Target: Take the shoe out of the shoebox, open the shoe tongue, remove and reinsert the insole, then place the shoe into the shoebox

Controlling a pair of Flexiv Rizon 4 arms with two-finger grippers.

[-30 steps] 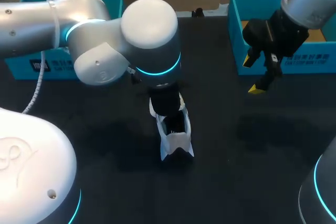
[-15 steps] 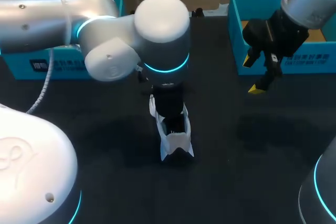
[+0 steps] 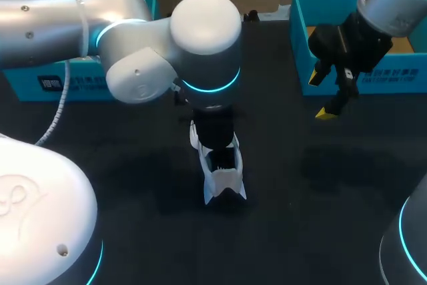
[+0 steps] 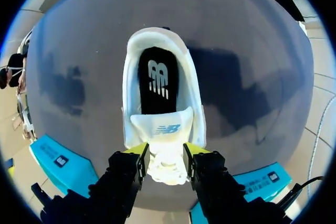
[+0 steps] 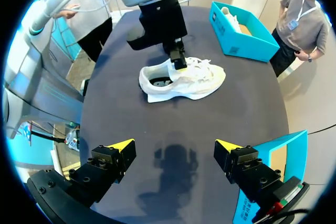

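Shoe (image 3: 222, 177) position: one white shoe stands upright on its sole near the middle of the dark table (image 3: 320, 185), outside both boxes. Its heel points toward the robot's side of the table. The left arm comes in from the left and hangs directly over the shoe, hiding its front half in the head view.

Left gripper (image 4: 166, 150): the yellow-tipped fingers (image 4: 137, 149) straddle the laced front part of the shoe (image 4: 160, 51), one on each side. Both appear to press against it, just ahead of the tongue (image 4: 164, 128). The tongue stands raised at the front of the opening. The black insole (image 4: 157, 80) lies flat inside the shoe and shows through the opening.

Right gripper (image 3: 320, 95): it hovers above the table, well apart from the shoe (image 5: 184, 80), just beside the front wall of the teal shoebox (image 3: 300, 45) at the right. Its fingers (image 5: 122, 145) are spread wide with nothing between them.

A second teal box (image 3: 40, 85) sits at the table's far left, behind the left arm. From the right wrist view it holds something white (image 5: 229, 17), which I cannot identify.
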